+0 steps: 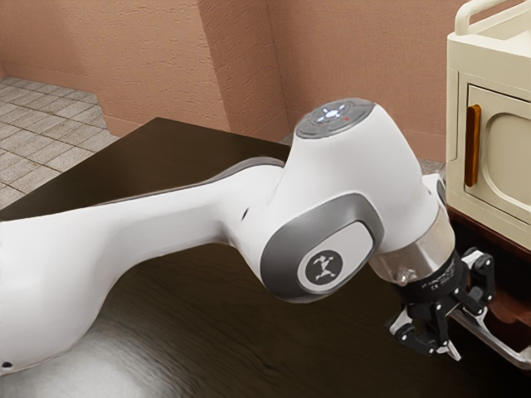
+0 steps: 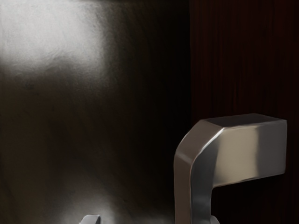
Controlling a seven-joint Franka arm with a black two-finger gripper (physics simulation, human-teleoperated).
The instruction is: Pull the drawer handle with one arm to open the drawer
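Observation:
My gripper (image 1: pixel 467 333) is at the exterior view's lower right, open around the near end of the metal drawer handle (image 1: pixel 499 346). In the wrist view, the tips of the gripper (image 2: pixel 152 220) stand wide apart at the lower edge. Between them, the bent end of the handle (image 2: pixel 201 154) lies close to one fingertip and well apart from the other. The handle joins a dark red drawer front (image 2: pixel 243 56). Behind the arm's hand, much of the reddish-brown cabinet (image 1: pixel 508 303) is hidden.
A cream cabinet (image 1: pixel 488 207) with a brown door handle (image 1: pixel 472 145) stands above the drawer, close to my hand. The dark tabletop (image 1: pixel 249 332) runs beneath the arm. Pink walls (image 1: pixel 357 50) rise behind.

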